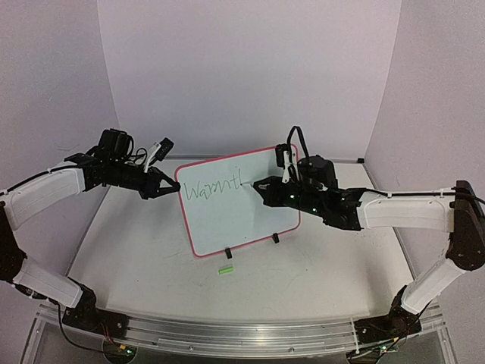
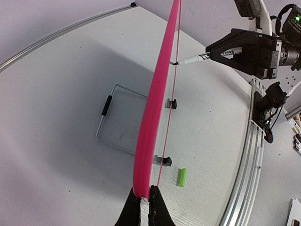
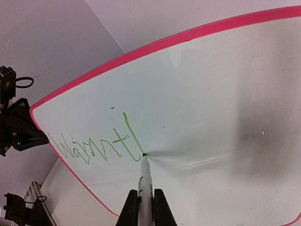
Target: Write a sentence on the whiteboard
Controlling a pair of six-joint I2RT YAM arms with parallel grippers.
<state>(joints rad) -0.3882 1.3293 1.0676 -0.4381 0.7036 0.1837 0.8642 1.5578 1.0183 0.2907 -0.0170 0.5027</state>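
Note:
The whiteboard (image 1: 242, 216) stands tilted on two black clip feet, its pink frame (image 2: 155, 103) seen edge-on in the left wrist view. My left gripper (image 2: 145, 197) is shut on the frame's left edge (image 1: 179, 188). The sentence (image 3: 94, 146) in thin green script reads "Warmt" plus one tall stroke, along the upper left of the white face (image 3: 211, 94). My right gripper (image 3: 146, 195) is shut on a white marker (image 3: 146, 181). The marker's tip touches the board at the foot of that stroke. From above, the right gripper (image 1: 265, 185) sits just right of the writing (image 1: 212, 187).
A green marker cap (image 1: 225, 268) lies on the table in front of the board, also visible as the cap (image 2: 181, 176) near a clip foot (image 2: 164, 160). A wire frame (image 2: 117, 117) lies flat behind the board. An aluminium rail (image 1: 242, 334) runs along the near edge.

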